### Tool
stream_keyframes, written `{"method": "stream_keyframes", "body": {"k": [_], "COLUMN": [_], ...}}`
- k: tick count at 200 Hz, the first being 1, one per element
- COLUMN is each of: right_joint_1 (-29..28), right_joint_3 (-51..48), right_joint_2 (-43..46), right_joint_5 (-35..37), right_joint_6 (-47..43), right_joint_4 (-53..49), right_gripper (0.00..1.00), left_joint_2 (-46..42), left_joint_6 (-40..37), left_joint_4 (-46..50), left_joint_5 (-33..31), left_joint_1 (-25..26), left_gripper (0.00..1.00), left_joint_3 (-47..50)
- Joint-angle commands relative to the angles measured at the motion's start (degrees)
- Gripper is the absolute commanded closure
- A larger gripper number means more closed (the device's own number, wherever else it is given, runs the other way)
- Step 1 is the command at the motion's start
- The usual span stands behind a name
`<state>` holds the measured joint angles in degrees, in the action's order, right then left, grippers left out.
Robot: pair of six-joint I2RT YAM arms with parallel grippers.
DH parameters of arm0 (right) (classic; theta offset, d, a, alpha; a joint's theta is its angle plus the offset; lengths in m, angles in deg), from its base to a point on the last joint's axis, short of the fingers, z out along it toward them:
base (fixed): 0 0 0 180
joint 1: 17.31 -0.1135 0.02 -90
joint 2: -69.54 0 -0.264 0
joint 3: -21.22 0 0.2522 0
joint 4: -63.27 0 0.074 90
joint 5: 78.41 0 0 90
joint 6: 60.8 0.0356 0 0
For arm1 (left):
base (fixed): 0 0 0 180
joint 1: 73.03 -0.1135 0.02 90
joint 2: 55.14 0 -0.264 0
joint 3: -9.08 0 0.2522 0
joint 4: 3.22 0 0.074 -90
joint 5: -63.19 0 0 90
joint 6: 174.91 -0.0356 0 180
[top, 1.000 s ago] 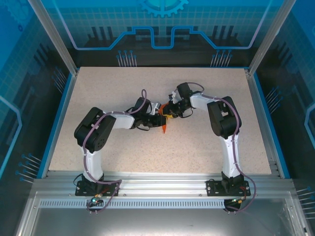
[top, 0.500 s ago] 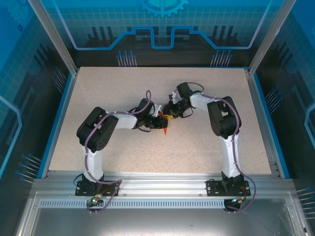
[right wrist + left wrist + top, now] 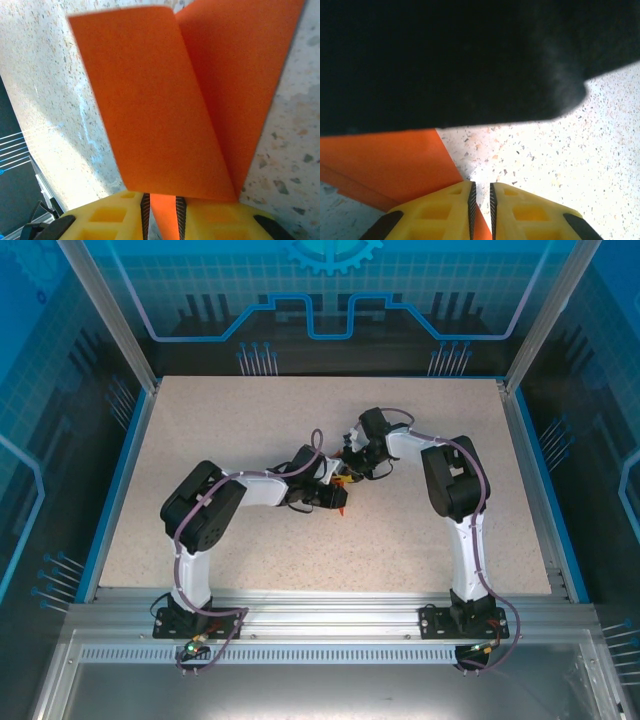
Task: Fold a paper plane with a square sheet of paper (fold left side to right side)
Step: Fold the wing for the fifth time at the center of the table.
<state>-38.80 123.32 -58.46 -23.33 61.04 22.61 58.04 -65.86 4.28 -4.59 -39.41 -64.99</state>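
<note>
Left claw (image 3: pixel 481 186) slid right — both it and right claw (image 3: pixel 160 198) sit part open at the half-hidden paper plane (image 3: pixel 140 100).

We're in a robotics lab cell, no question. A speckled table (image 3: pixel 230 430) edged in blue sits boxed in by aluminium frame posts (image 3: pixel 108 312) and blue see-through panels (image 3: pixel 330 290) printed with gear and circuit graphics. The left arm (image 3: pixel 200 512) and right arm (image 3: pixel 455 485) stand bolted to a metal rail (image 3: pixel 330 618).
</note>
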Motion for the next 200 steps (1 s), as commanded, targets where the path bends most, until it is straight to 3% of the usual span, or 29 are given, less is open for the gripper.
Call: {"method": "stream_keyframes", "body": {"k": [1, 119, 151, 175, 200], "right_joint_1": [-0.82, -0.91, -0.90, -0.92, -0.92], "right_joint_3": [0.26, 0.26, 0.18, 0.07, -0.62], "right_joint_2": [-3.60, -3.58, -3.43, -2.77, -0.08], "right_joint_5": [3.89, 3.98, 3.81, 3.11, 1.62], "right_joint_6": [0.20, 0.18, 0.08, 0.24, 0.86], "right_joint_4": [-3.24, -3.48, -3.40, -2.52, -0.37], "right_gripper": [0.76, 0.76, 0.76, 0.76, 0.75], "left_joint_2": [0.11, -5.20, -10.38, -15.79, -19.21], "left_joint_6": [-3.38, -3.22, -1.67, -0.03, 4.04], "left_joint_4": [7.63, 6.22, 4.50, 3.67, -0.72], "left_joint_5": [2.11, 2.57, 2.68, 2.69, 5.08], "left_joint_1": [3.87, 8.79, 8.54, 6.09, 0.34], "left_gripper": [0.80, 0.80, 0.80, 0.79, 0.78], "left_joint_3": [1.32, 8.88, 10.99, 11.41, 13.61]}}
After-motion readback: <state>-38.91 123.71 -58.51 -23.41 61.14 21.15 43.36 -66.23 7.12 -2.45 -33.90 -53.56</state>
